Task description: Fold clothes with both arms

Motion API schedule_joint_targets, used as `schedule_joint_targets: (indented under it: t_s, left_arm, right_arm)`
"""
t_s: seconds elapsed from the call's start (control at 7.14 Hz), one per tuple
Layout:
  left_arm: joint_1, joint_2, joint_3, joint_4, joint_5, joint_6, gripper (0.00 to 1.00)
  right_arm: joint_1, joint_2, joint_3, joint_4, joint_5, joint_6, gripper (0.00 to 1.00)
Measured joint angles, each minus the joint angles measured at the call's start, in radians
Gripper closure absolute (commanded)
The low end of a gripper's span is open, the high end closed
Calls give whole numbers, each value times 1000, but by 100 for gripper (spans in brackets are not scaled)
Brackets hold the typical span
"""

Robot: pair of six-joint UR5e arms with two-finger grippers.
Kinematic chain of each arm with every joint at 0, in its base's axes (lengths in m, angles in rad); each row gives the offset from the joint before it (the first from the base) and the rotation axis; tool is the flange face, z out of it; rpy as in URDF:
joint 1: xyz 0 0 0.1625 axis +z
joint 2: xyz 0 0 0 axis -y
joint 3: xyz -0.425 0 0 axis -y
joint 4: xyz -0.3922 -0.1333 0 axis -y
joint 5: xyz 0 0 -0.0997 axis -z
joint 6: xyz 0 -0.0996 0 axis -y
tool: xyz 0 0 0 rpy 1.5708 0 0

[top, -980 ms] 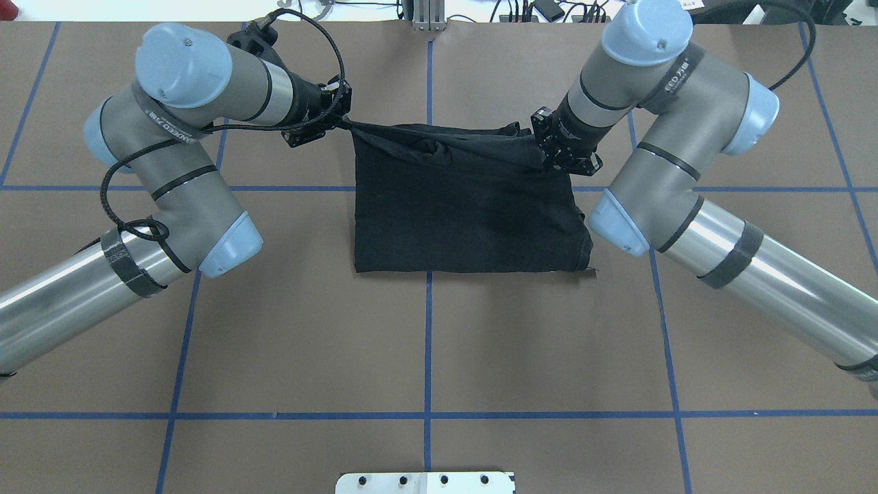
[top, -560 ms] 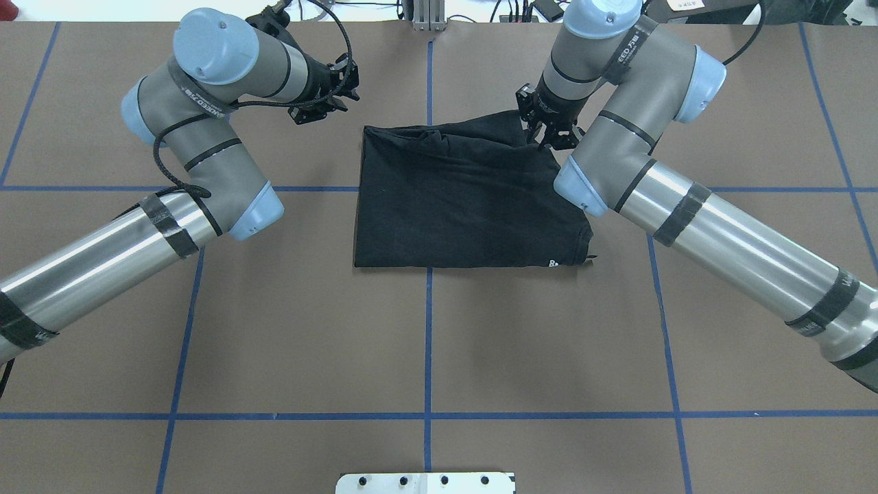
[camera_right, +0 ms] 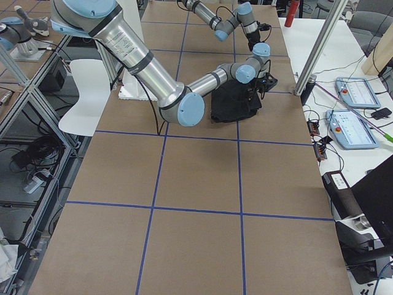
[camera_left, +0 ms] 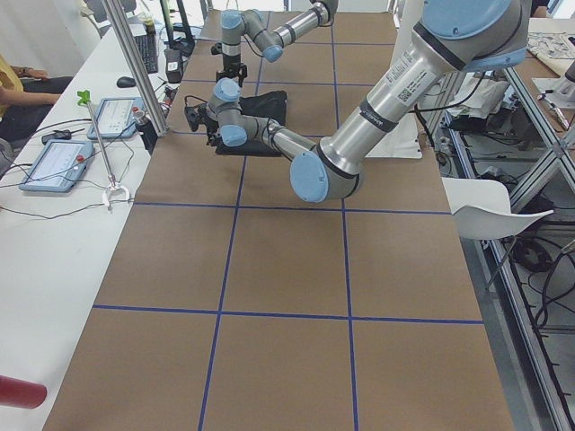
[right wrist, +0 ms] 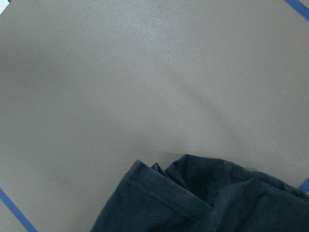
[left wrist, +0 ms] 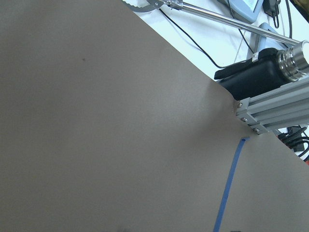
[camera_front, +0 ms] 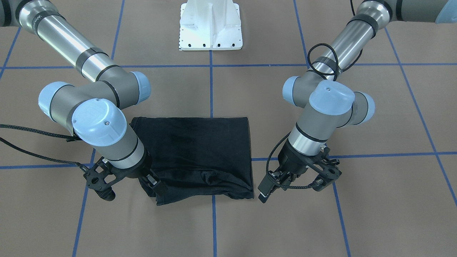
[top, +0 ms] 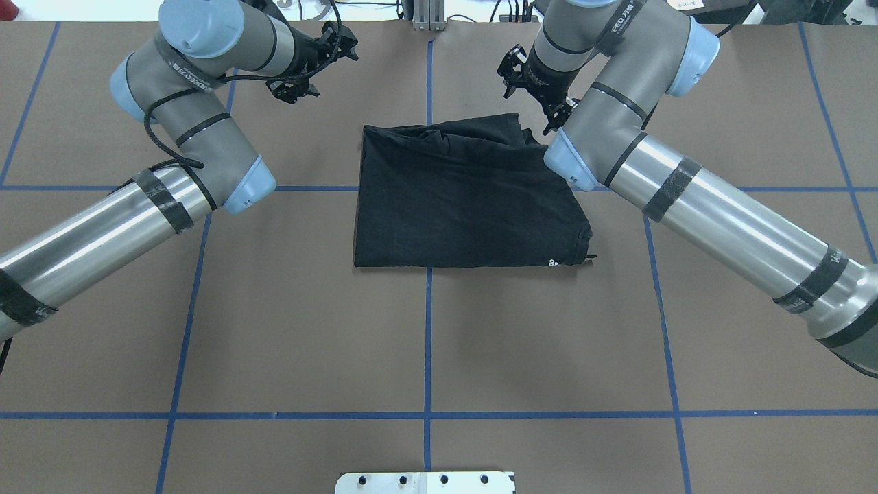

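Observation:
The black T-shirt [top: 466,192] lies folded into a rough rectangle at the middle of the table, its far edge bunched. A small white mark [top: 553,262] shows at its near right corner. The shirt also shows in the front-facing view [camera_front: 192,150] and in the right wrist view [right wrist: 203,203]. My left gripper [top: 336,55] is open and empty, apart from the shirt beyond its far left corner [camera_front: 273,185]. My right gripper [top: 531,92] is open and empty just above the far right corner [camera_front: 151,184]. Neither wrist view shows its fingers.
The brown table surface carries blue tape grid lines [top: 428,343]. The white bolted base plate [top: 425,482] sits at the near edge. An aluminium post [top: 429,14] stands at the far edge, with cables and devices behind it. Side tables hold tablets [camera_left: 54,162].
Both grippers let go of the shirt's far edge, right first, then left, and moved back toward the far edge. The lifted far edge has dropped onto the table.

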Motion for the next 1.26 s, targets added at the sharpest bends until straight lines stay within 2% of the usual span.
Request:
schedule_joint_targets:
  t_s: [0.28, 0.7, 0.98, 1.26]
  left_arm:
    - [-12, 83, -119, 35, -9, 187, 0]
    - [-93, 358, -338, 60, -30, 697, 0]
    - [-220, 506, -397, 59, -167, 998, 0]
    - [-400, 637, -413, 60, -364, 1268, 0]
  right_arm:
    - [16, -72, 80, -1, -7, -149, 0]
    - [101, -311, 228, -1, -5, -683, 0]
    - [202, -439, 254, -2, 23, -1018, 0]
    - [326, -561, 258, 2, 97, -1274, 0]
